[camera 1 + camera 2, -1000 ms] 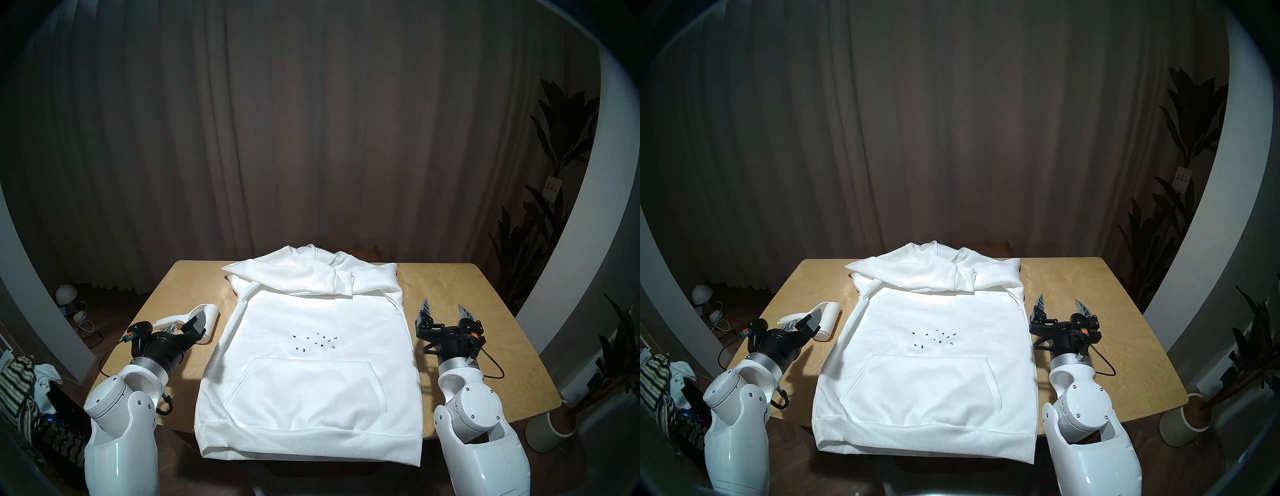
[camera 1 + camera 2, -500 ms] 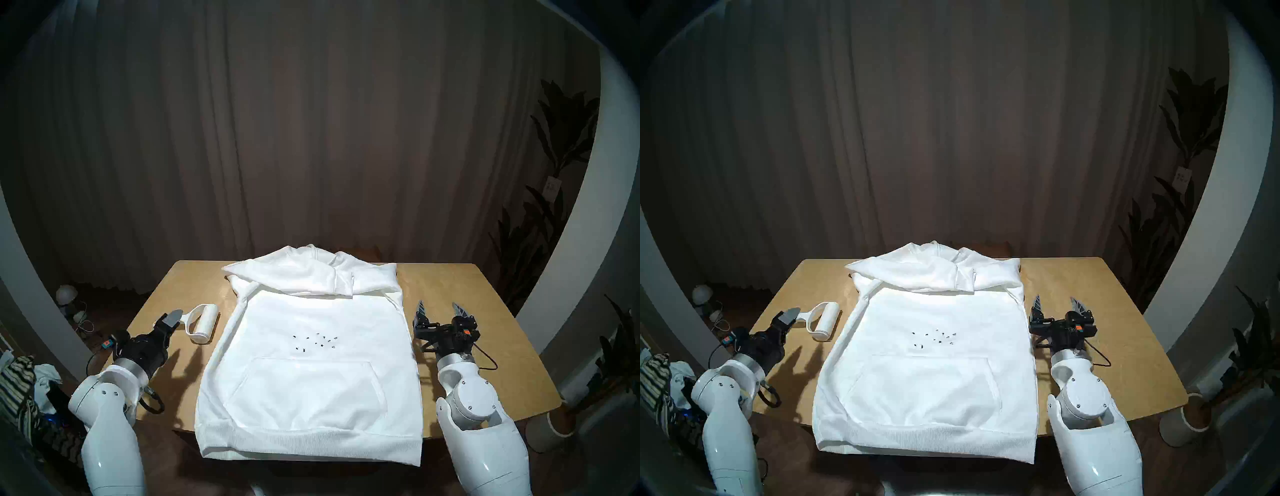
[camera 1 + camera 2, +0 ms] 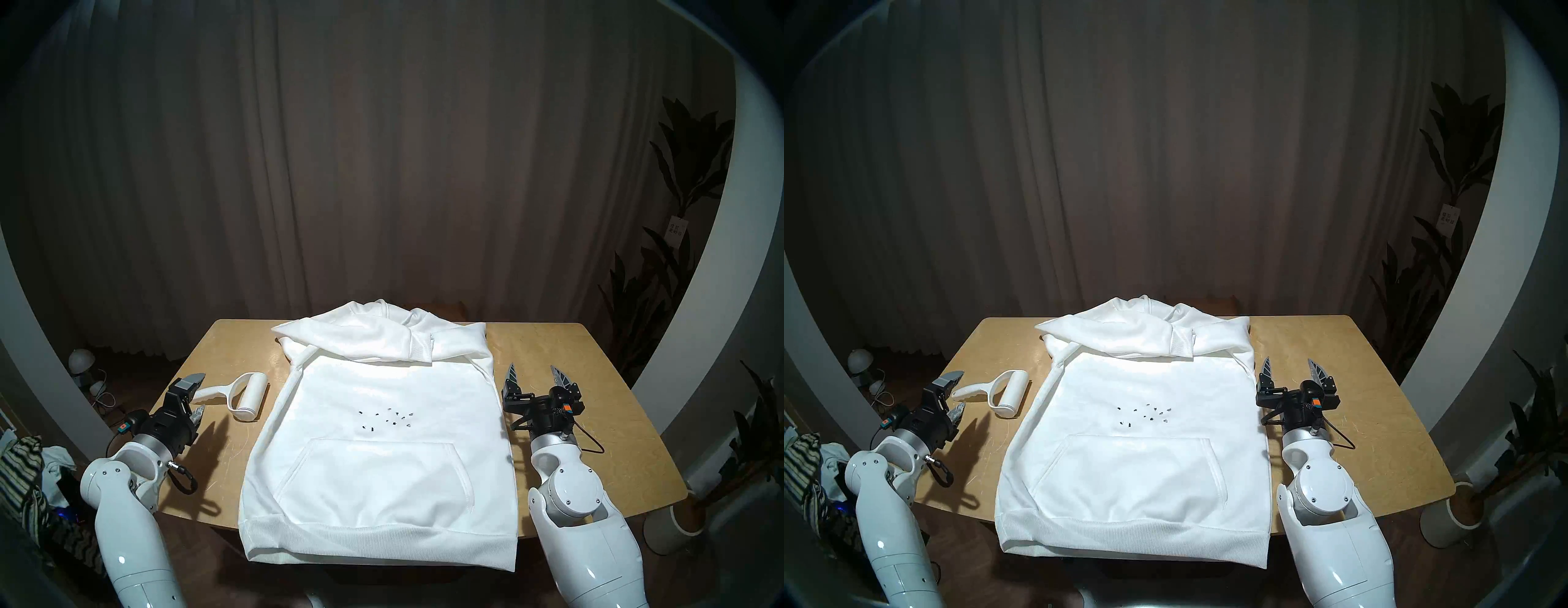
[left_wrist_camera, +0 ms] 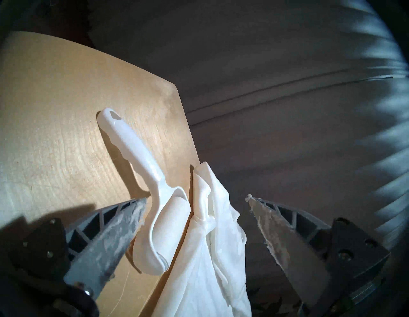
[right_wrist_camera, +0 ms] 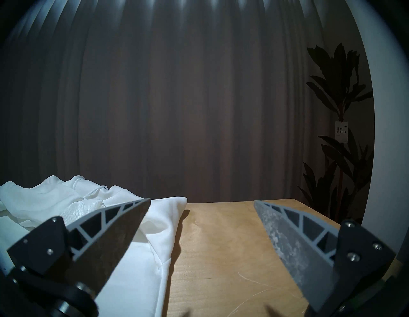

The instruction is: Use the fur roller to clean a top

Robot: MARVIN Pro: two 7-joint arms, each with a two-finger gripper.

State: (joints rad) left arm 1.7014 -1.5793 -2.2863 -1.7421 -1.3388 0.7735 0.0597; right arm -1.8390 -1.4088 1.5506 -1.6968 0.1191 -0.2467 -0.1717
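Observation:
The white fur roller (image 3: pixel 248 395) lies on the wooden table (image 3: pixel 594 403) just left of the top, its handle pointing left; it also shows in the head right view (image 3: pixel 1011 395) and the left wrist view (image 4: pixel 132 150). The top, a white hooded sweatshirt (image 3: pixel 377 475), lies flat in the table's middle with several dark specks (image 3: pixel 386 418) on its chest. My left gripper (image 3: pixel 197 395) is open at the handle's end, holding nothing; its fingertips (image 4: pixel 141 205) stand apart. My right gripper (image 3: pixel 536 375) is open and empty beside the sweatshirt's right edge (image 5: pixel 155 232).
A striped cloth pile (image 3: pixel 21 475) sits off the table at the left. A potted plant (image 3: pixel 679 522) stands at the right on the floor. A small lamp (image 3: pixel 80 361) and cables lie on the floor at the far left. A curtain hangs behind.
My left gripper has drawn back to the left from above the roller's handle, turned and now stands open at the handle's end. The roller stayed on the table. My right arm shifted slightly.

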